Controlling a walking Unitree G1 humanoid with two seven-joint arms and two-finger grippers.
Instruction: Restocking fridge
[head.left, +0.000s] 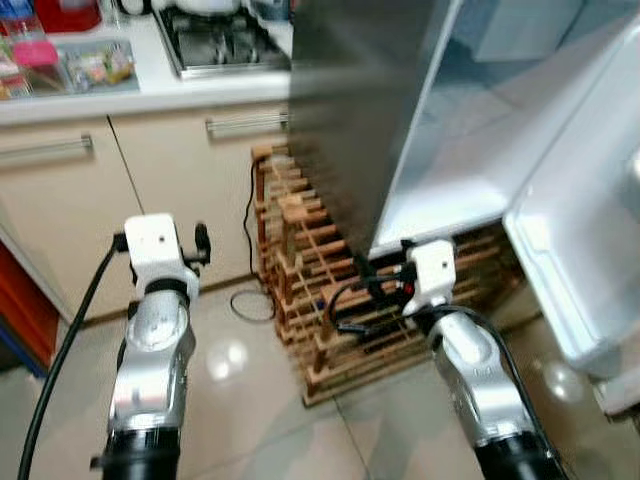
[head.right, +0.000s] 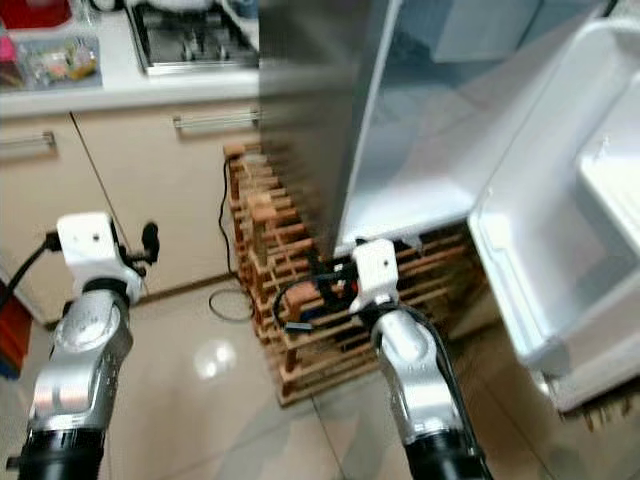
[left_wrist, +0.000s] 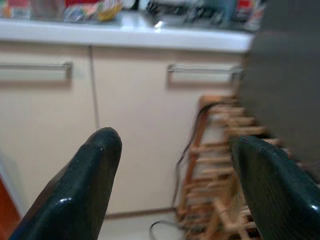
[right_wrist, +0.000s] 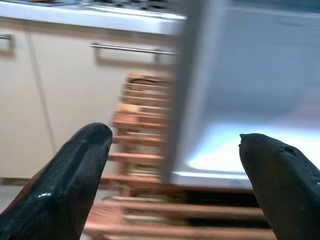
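Right gripper (right_wrist: 170, 165) up front, its 2 black fingers spread wide with nothing between them, and the open fridge (head.left: 450, 190) lies straight ahead and slightly to the right, its bare white floor just past the fingertips, so this arm looks the nearer of the 2. Left gripper (left_wrist: 172, 170) is likewise wide open and empty, aimed at the cream cabinet doors (head.left: 170, 170) well off to the left. Below the fridge a wooden rack (head.left: 320, 300) crowds the low approach, the open door (head.left: 590, 230) walls off the right, and any goods seem to be back on the counter (head.left: 90, 95).
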